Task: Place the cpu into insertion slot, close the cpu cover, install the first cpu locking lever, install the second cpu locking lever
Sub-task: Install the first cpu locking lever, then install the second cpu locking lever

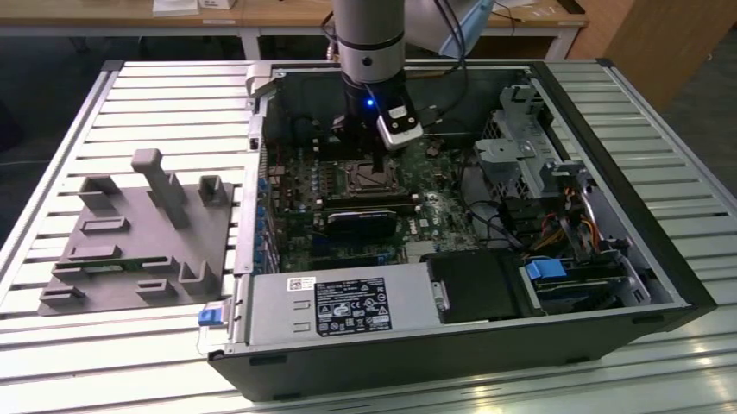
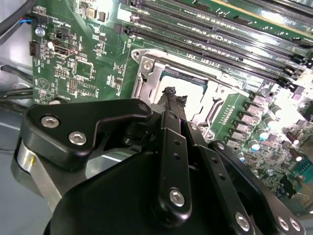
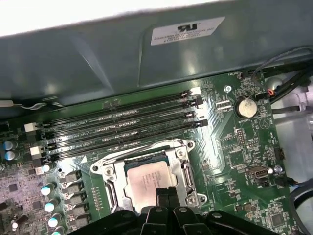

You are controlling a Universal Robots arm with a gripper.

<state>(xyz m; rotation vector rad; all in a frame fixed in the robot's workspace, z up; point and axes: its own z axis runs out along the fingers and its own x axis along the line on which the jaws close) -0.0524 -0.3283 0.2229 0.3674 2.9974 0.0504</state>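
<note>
Silver cpu (image 3: 146, 181) seated inside insertion slot (image 3: 111, 183), cpu cover (image 3: 183, 152) closed

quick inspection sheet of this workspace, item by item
surface: slatted metal table, with an open computer case lying on it
job's things: cpu sits in the insertion slot; cpu cover frames it
clutter: grey fixture tray at the exterior view's left
grippers: hand shut, tips directly over the cpu's edge; contact cannot be told
cables: wire bundle by the drive bays, at the exterior view's right
surroundings: wooden desks behind the table
</note>
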